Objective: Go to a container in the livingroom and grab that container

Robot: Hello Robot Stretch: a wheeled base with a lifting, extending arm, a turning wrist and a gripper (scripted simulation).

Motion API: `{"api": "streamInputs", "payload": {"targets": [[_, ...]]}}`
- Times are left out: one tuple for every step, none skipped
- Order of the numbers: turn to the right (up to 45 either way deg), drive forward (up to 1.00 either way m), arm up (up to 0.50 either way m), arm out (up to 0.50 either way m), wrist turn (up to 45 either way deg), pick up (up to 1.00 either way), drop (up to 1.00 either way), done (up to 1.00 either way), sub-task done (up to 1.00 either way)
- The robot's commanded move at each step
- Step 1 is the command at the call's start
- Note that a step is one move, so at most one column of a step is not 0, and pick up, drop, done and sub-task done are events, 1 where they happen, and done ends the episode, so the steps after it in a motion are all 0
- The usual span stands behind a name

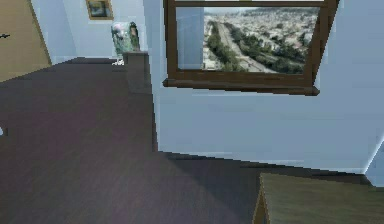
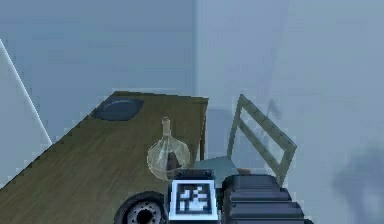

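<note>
A clear glass flask-shaped container (image 2: 167, 153) with a thin neck stands on a wooden table (image 2: 70, 170) in the arm side view. The arm's dark bar (image 2: 262, 200) rises from the bottom edge, with a white marked square (image 2: 193, 198) at its end. The gripper's dark body (image 2: 145, 212) sits just left of that square, below the flask in the picture. Its far end is hard to make out, so I cannot tell whether it holds anything.
A dark round dish (image 2: 118, 107) lies at the table's far end. A pale chair (image 2: 262, 135) stands beside the table against blue walls. In the forward view are a wood-framed city view (image 1: 250, 42), dark floor (image 1: 70, 140), a table corner (image 1: 320, 200), a low dark cabinet (image 1: 137, 72) and a door (image 1: 20, 40).
</note>
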Motion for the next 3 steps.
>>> {"api": "streamInputs", "payload": {"targets": [[0.0,0.0,0.0,0.24,0.0,0.0,0.0,0.0,0.0],[0.0,0.0,0.0,0.0,45.0,0.0,0.0,0.0,0.0],[0.0,0.0,0.0,0.0,45.0,0.0,0.0,0.0,0.0]]}}
